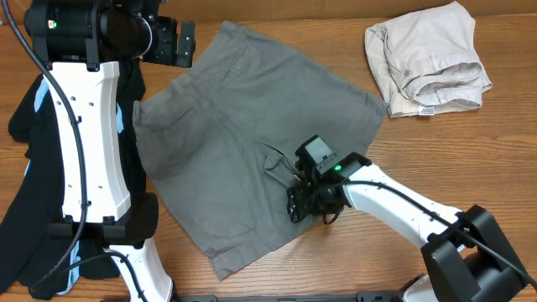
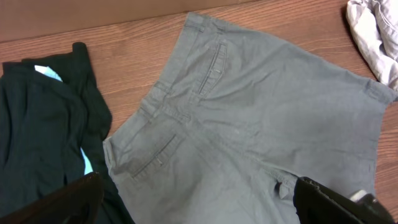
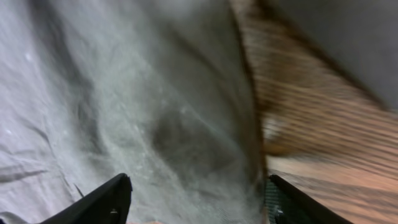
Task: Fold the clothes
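The grey shorts [image 1: 243, 126] lie spread flat in the middle of the table, waistband toward the upper left. They also show in the left wrist view [image 2: 261, 112] and the right wrist view [image 3: 124, 93]. My left gripper [image 1: 179, 42] is open and empty, above the table by the waistband [image 2: 198, 190]. My right gripper [image 1: 306, 204] is open and low over the shorts' front leg hem, with fabric and the hem edge between its fingers [image 3: 198, 186]. The beige garment [image 1: 428, 59] lies crumpled at the far right. The black garment with light-blue stripes [image 1: 21, 126] lies at the left, partly under the left arm.
The wooden table [image 1: 470, 159] shows bare right of the shorts and along the front. The left arm's white body [image 1: 88, 143] stands over the table's left side. The black garment [image 2: 37, 124] touches the shorts' left edge. The beige garment also shows in the left wrist view [image 2: 376, 31].
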`<state>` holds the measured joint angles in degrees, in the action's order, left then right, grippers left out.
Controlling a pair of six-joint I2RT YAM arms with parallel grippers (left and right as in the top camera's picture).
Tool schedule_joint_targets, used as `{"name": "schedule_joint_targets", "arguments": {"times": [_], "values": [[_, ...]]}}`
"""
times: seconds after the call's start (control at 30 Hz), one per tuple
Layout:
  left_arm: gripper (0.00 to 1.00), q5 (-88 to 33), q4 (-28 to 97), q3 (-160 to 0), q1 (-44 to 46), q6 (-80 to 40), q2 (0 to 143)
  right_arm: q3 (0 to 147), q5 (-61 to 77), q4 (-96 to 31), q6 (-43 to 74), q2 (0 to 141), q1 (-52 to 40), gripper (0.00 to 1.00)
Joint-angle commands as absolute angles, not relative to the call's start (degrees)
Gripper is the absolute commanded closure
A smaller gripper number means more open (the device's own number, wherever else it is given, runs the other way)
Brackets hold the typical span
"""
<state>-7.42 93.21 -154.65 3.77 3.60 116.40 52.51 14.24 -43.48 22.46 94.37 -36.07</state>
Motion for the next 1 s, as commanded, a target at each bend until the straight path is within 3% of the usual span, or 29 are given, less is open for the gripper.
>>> {"name": "schedule_joint_targets", "arguments": {"times": [0.0,0.1,0.23,0.33,0.6,0.97], "values": [[0.0,-7.09,92.92,-154.36,3.88,4.75,116.62,49.5,14.68,-42.04,24.05,94.43,-36.58,0.33],[0.0,-7.11,92.75,-154.32,3.9,4.71,116.62,48.07,14.68,-41.12,24.6,94.43,-36.58,0.48],[0.0,-7.11,92.64,-154.32,3.9,4.73,116.62,47.9,14.46,-41.17,25.78,94.43,-36.42,0.8],[0.0,-7.09,92.36,-154.32,3.9,4.73,116.62,47.9,14.48,-41.89,27.59,94.41,-35.05,0.96],[0.0,-7.03,91.92,-154.21,3.88,4.78,116.9,47.99,14.52,-47.29,26.04,94.41,-24.62,0.96],[0.0,-7.01,92.49,-153.91,3.88,5.87,122.54,48.12,14.94,-47.77,15.81,94.41,-2.31,0.96]]}}
